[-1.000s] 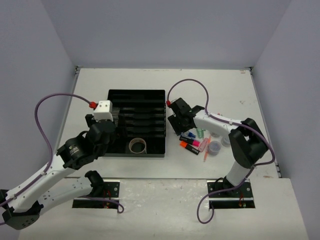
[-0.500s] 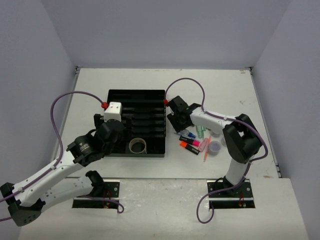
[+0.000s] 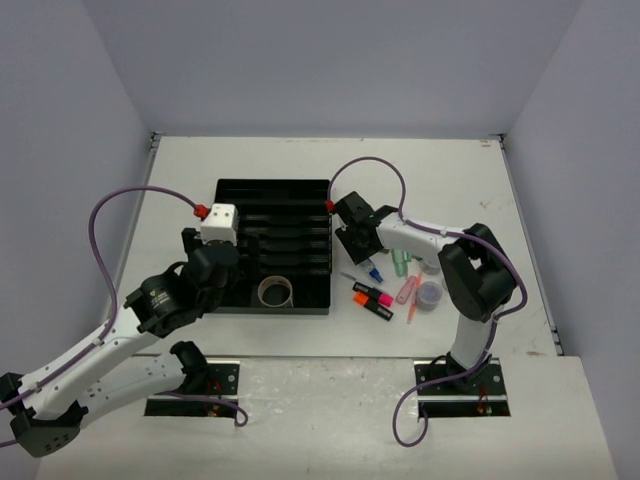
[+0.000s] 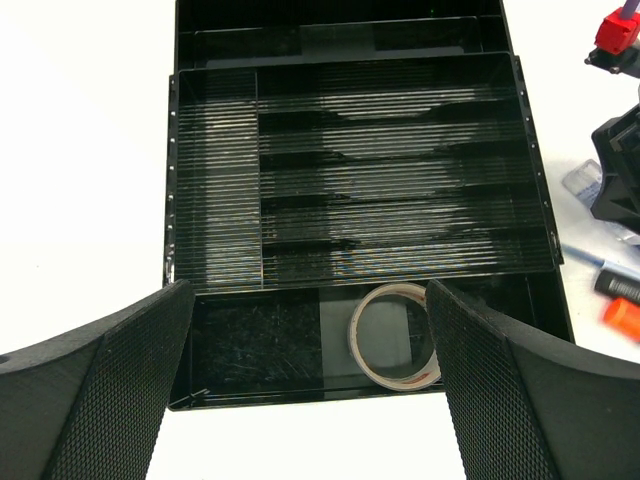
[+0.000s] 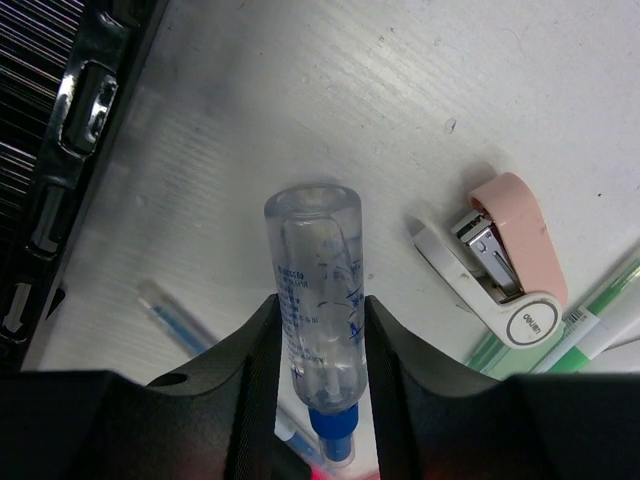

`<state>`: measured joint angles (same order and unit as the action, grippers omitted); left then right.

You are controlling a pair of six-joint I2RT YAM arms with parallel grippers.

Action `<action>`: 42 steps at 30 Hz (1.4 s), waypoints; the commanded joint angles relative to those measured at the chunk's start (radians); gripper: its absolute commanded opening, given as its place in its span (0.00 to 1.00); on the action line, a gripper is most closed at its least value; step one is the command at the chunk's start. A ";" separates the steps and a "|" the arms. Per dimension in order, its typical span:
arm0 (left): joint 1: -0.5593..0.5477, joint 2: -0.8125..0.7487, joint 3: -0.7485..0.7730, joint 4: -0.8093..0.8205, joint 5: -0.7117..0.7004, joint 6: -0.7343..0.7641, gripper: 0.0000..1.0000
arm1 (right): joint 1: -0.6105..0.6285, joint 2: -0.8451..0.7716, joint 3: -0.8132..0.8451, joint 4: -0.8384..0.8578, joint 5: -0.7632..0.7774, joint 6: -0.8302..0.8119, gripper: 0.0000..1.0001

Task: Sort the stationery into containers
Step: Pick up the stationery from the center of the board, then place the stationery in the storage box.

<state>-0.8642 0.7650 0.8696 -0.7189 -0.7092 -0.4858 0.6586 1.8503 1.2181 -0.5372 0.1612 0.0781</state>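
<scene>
The right pincer (image 5: 318,308) is closed on the blue-capped tube (image 5: 312,250). Its two fingers (image 5: 255,365) press the clear barrel from both sides, cap end tucked back toward the wrist. It hangs just beside the right wall of the organiser tray (image 3: 272,185), over the worktop (image 3: 450,180). I can't tell whether the tube is lifted clear of the surface.

Under and around it lie a thin pen (image 5: 178,318), a pink-and-white stapler-like thing (image 5: 500,262) and the green highlighters (image 5: 590,318). The orange highlighter (image 3: 364,291) and a small round tub (image 3: 430,294) sit a little nearer the arm bases.

The left pincer (image 4: 307,292) hangs wide open over the near left part of the tray, holding nothing. The tape roll (image 4: 393,335) already lies in the near compartment.

So the step in hand looks like the grasp of the tube. Next, I'd judge, the right pincer will open again and let go of the tube on the worktop beside the tray.
</scene>
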 commanded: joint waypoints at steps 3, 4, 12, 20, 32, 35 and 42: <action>0.004 0.000 -0.003 0.031 -0.025 0.012 1.00 | -0.007 -0.024 0.050 -0.017 0.044 0.010 0.24; 0.003 0.001 -0.002 0.029 -0.027 0.011 1.00 | -0.007 -0.040 0.053 -0.023 0.056 0.015 0.23; 0.003 -0.013 0.001 0.016 -0.052 -0.005 1.00 | -0.005 -0.213 0.083 -0.053 0.084 0.075 0.08; 0.004 -0.073 0.023 -0.038 -0.152 -0.067 1.00 | -0.004 -0.409 0.026 0.265 -0.366 0.262 0.00; 0.011 -0.343 0.016 -0.071 -0.266 -0.155 1.00 | 0.146 0.080 0.412 0.651 -0.459 0.902 0.00; 0.013 -0.342 0.016 -0.070 -0.269 -0.155 1.00 | 0.194 0.190 0.545 0.600 -0.341 0.965 0.00; 0.014 -0.294 0.024 -0.079 -0.259 -0.151 1.00 | 0.252 0.381 0.718 0.483 -0.165 1.026 0.00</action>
<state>-0.8574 0.4406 0.8703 -0.7946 -0.9356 -0.6106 0.9001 2.1771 1.8305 -0.0341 -0.1354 1.0058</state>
